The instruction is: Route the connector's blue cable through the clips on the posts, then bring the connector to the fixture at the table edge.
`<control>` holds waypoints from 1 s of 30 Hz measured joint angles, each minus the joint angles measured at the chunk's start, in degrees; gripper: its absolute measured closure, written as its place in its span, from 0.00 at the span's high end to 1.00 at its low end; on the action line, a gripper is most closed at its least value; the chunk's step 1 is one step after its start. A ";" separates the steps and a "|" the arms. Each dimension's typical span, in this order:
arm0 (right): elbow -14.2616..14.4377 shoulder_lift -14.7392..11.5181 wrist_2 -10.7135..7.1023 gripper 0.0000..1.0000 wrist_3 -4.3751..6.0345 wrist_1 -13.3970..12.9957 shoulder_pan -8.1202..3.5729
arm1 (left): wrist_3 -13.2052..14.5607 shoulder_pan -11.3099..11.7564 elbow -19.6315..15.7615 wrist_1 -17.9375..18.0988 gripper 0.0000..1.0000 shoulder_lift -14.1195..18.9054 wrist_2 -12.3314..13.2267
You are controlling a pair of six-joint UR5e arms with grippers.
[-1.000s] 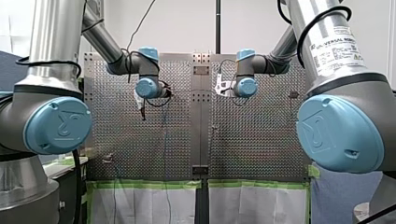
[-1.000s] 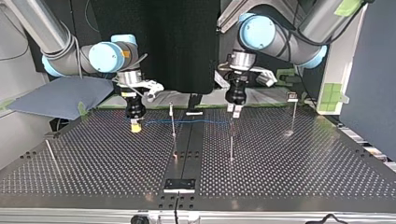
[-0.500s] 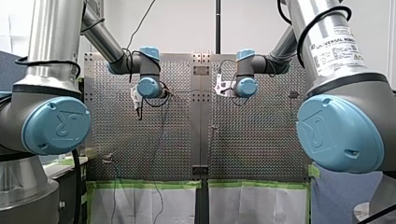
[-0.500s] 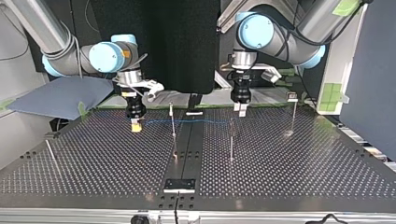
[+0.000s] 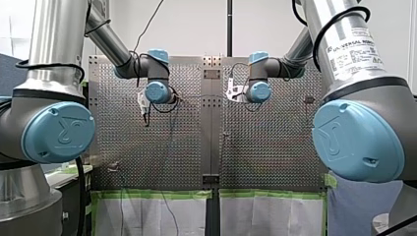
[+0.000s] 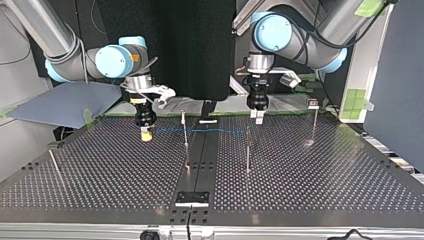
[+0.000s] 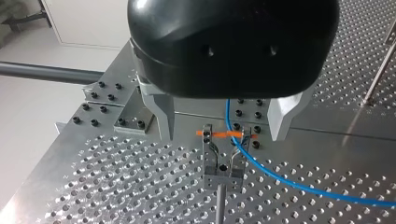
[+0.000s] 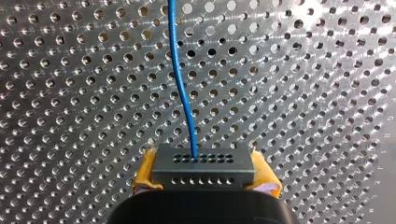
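Two grippers hang over the perforated worktop point(image 6: 310, 185). My left gripper point(image 7: 222, 137) stands wide, its metal fingers point(image 7: 161, 112) straddling a thin post point(image 7: 219, 207) and the clip point(image 7: 223, 163) on top of it, touching neither. My right gripper point(image 8: 204, 173) is clamped on the dark connector point(image 8: 204, 161), yellow pads point(image 8: 147, 170) pressed to its two sides. The blue cable point(image 8: 180, 74) leaves the connector's face ahead of my right gripper and reaches the clip between my left gripper's fingers, crossing one prong; whether it is seated inside I cannot tell.
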 joint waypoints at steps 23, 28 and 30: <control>-0.01 0.06 -0.11 0.00 -0.39 0.90 -0.04 | 4.11 -4.02 3.11 4.29 1.00 -3.61 -5.67; 0.03 0.08 -0.11 0.00 -0.75 1.13 -0.07 | 4.19 -6.65 5.59 4.58 1.00 -5.36 -8.30; 0.03 0.09 -0.10 0.00 -0.80 1.11 -0.09 | 4.20 -7.71 6.39 4.53 1.00 -5.87 -9.36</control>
